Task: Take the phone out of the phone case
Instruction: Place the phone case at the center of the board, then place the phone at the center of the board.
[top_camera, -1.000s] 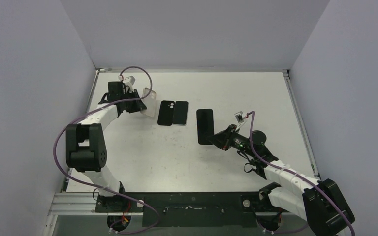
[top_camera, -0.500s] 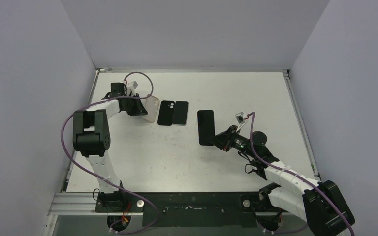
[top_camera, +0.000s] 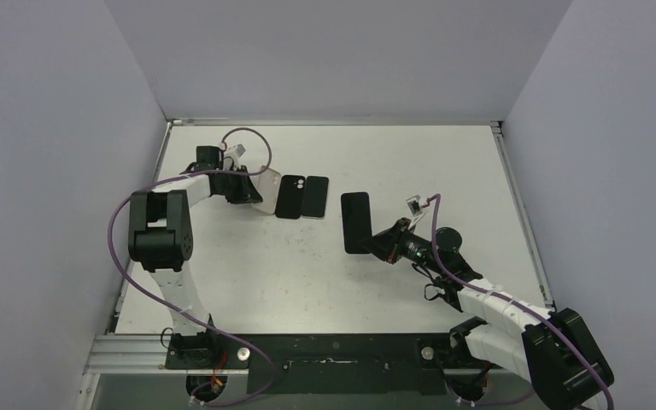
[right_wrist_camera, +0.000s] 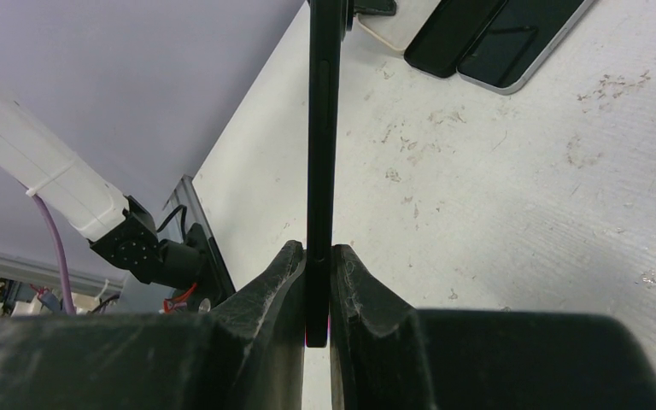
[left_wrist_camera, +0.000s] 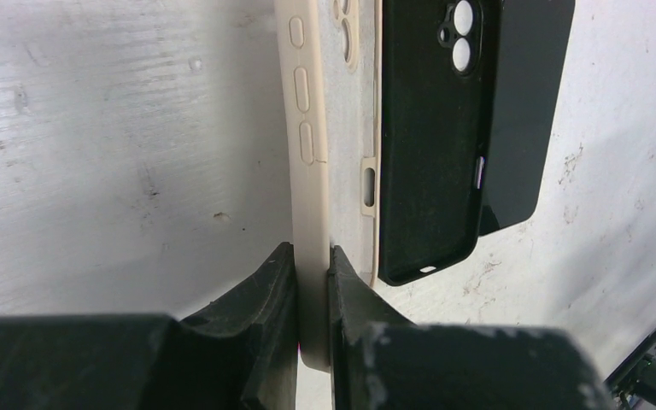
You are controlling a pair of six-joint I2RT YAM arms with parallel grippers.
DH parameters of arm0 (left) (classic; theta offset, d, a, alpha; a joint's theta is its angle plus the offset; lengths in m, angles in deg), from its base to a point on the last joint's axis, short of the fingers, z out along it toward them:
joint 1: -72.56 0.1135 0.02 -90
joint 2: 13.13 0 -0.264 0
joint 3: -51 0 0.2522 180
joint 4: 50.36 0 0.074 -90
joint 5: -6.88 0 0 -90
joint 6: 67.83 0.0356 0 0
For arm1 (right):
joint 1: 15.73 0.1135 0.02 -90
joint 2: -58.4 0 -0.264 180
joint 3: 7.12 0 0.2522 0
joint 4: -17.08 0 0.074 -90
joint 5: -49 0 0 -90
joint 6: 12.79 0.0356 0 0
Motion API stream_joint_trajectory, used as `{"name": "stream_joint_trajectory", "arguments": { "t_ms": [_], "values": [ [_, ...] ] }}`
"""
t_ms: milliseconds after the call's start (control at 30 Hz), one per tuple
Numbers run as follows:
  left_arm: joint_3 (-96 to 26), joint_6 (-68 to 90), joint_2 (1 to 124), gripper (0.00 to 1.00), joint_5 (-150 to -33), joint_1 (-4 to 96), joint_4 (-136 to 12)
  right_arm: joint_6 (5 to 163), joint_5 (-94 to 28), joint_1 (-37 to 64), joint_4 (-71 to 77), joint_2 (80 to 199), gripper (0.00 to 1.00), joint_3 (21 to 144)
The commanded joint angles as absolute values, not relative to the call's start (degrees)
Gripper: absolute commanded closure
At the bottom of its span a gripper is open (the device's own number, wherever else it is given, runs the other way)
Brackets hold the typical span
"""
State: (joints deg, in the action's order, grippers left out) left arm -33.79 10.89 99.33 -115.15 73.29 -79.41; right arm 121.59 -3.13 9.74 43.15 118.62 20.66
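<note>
Plainly, the slim black phone, pinched edge-on by the right gripper above the middle of the tabletop, could slip from so narrow a hold, as could the floppy beige silicone case clamped by the left gripper.

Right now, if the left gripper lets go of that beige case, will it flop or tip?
The beige case looks thin-walled and rubbery, so it probably flexes. Pinched on edge by the left gripper, it would likely tip flat, maybe onto the black case beside it.
</note>
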Motion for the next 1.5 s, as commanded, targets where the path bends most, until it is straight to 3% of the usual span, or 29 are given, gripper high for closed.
{"name": "stream_joint_trajectory", "arguments": {
  "t_ms": [0, 33, 167, 367, 567, 967, 1333, 1467],
  "values": [
    [-33.8, 12.4, 99.9, 1.00, -117.6, 71.3, -82.9, 121.6, -2.4, 9.3, 49.5, 117.8, 1.00, 21.4],
    [-33.8, 12.3, 99.8, 0.99, -116.9, 71.2, -83.3, 121.5, -2.6, 9.3, 49.3, 117.7, 1.00, 21.4],
    [-34.2, 12.4, 99.0, 0.66, -112.0, 71.2, -84.7, 120.5, -3.9, 9.3, 47.3, 117.5, 1.00, 21.8],
    [-34.8, 12.6, 97.9, 0.46, -105.0, 70.4, -85.6, 119.3, -6.1, 9.3, 44.3, 117.2, 1.00, 22.8],
    [-34.9, 12.3, 95.4, 0.16, -97.0, 69.2, -85.9, 117.8, -10.9, 9.4, 39.2, 117.6, 1.00, 25.4],
    [-32.5, 12.3, 74.0, 0.03, -73.9, 60.0, -90.4, 122.9, -17.7, 9.4, 39.1, 132.3, 1.00, 33.9],
    [-14.3, 8.9, 39.9, 0.03, -79.6, 58.2, -84.1, 128.8, -19.9, 9.6, 42.1, 147.8, 1.00, 42.9],
    [-13.7, 9.9, 34.0, 0.03, -74.0, 53.0, -86.8, 128.9, -19.5, 10.2, 40.5, 152.9, 1.00, 47.7]
  ]
}}
